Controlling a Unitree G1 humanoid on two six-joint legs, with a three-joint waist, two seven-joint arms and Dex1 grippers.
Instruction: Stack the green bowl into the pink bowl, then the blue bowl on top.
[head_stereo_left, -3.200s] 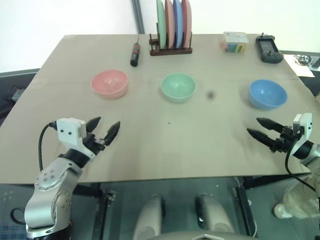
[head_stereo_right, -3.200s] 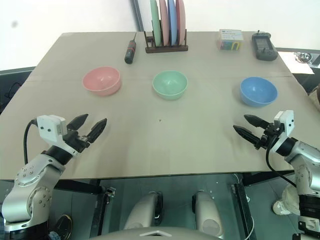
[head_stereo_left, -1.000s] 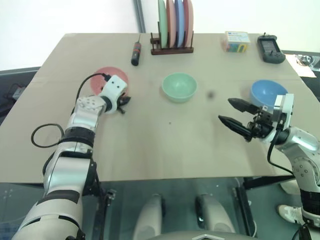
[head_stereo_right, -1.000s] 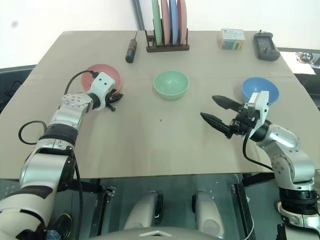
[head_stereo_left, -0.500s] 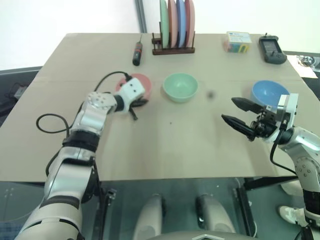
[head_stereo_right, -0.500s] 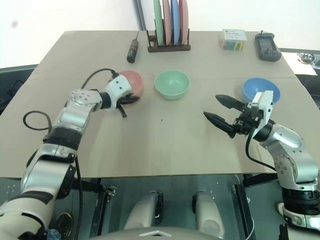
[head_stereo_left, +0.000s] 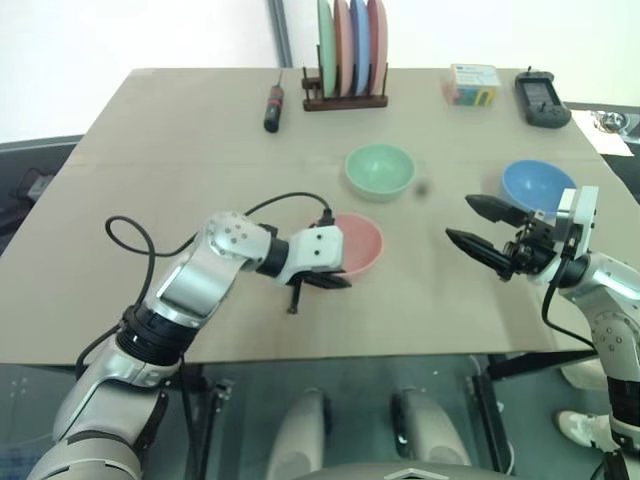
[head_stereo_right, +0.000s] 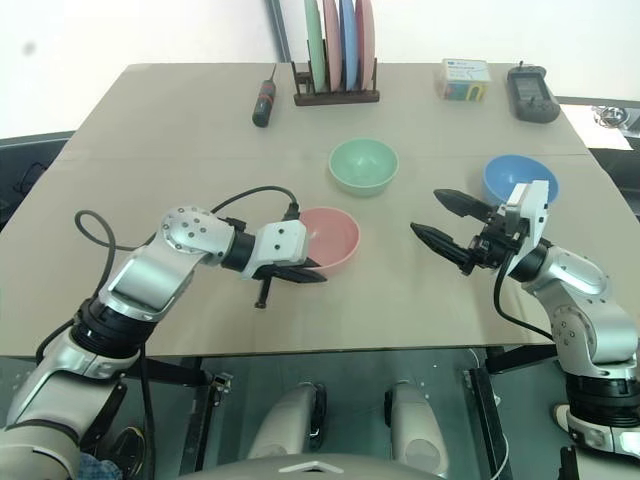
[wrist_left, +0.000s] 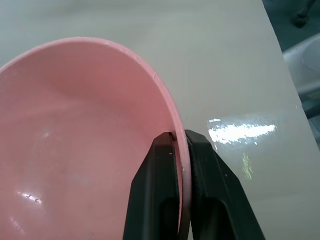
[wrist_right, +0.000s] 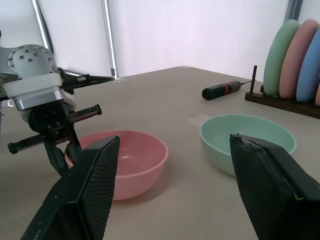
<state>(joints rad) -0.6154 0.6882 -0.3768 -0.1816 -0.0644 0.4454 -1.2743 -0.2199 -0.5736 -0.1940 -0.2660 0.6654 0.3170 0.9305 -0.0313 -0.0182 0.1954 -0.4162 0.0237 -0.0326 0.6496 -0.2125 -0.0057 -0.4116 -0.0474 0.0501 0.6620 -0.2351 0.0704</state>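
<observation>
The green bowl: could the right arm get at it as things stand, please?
Probably yes. The right end effector is open and empty, and bare table lies between it and the green bowl; the pink bowl sits off that path.

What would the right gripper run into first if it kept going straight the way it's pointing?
Probably the pink bowl. The open right gripper points across the table between it and the green bowl, so depth leaves some doubt.

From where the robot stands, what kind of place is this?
Probably a robot test lab staged as a kitchen table: a plain table with plastic bowls such as the green bowl, a plate rack, and a screwdriver.
</observation>
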